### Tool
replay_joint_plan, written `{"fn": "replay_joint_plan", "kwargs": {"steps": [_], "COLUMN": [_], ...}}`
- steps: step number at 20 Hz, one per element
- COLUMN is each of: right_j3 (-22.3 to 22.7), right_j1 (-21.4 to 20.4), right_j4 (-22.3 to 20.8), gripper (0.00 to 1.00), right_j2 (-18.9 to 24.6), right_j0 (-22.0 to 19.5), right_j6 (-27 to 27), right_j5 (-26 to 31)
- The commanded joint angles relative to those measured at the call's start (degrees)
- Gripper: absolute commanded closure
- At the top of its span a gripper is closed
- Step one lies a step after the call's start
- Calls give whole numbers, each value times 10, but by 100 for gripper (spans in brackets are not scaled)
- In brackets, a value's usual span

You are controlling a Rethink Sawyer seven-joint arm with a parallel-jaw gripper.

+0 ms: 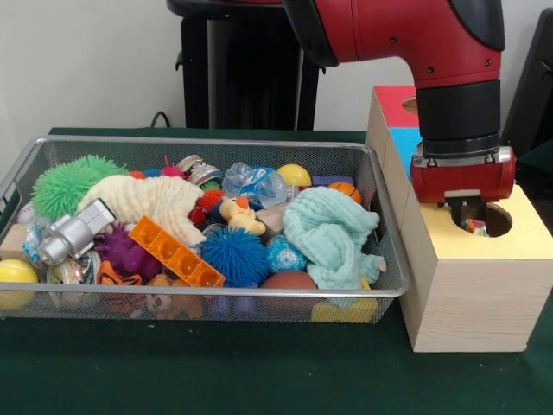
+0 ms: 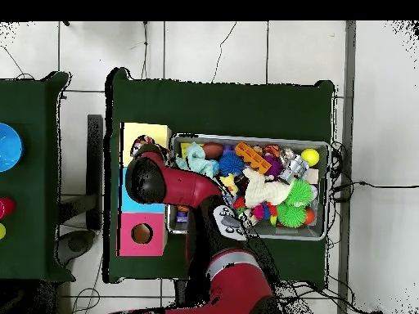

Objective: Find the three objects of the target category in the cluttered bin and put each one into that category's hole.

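Observation:
My gripper hangs at the round hole in the yellow end of the wooden box. It is shut on a small multicoloured object held just at the hole's edge. The wire bin to the left is full of toys: a green spiky ball, a cream plush, an orange brick, a blue spiky ball and a mint cloth. From overhead the arm covers the gripper over the yellow section.
The box also has a blue section and a pink section with its own hole. The bin touches the box's side. A second green table with a blue bowl stands at the overhead view's left.

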Motion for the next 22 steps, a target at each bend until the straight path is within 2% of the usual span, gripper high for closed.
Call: {"fn": "replay_joint_plan", "kwargs": {"steps": [1,13,22], "right_j3": [0,-12,-9], "right_j1": [84,102,100], "right_j4": [-38,-50,-51], "gripper": [100,100,100], "right_j2": [-1,-46,-43], "right_j0": [-25,6,4], "right_j6": [65,65,73], "right_j5": [-19,-45,-54]}}
